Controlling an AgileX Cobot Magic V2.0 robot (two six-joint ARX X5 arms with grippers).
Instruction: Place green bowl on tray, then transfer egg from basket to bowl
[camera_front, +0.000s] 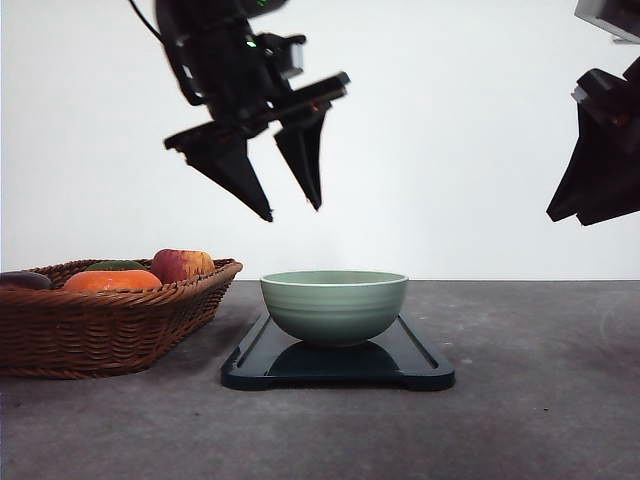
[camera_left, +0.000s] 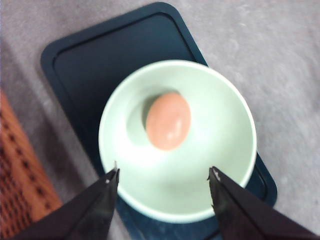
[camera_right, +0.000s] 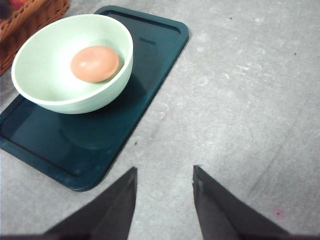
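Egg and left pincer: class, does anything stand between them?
Nothing visible does. The egg lies uncovered in the green bowl on the tray, and the open left pincer hangs above it with clear air between.

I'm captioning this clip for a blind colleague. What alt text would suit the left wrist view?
A brown egg lies inside the green bowl, which sits on the dark tray on a grey table. The left gripper hangs open above the bowl's rim, empty, and the edge of the wicker basket shows at one side.
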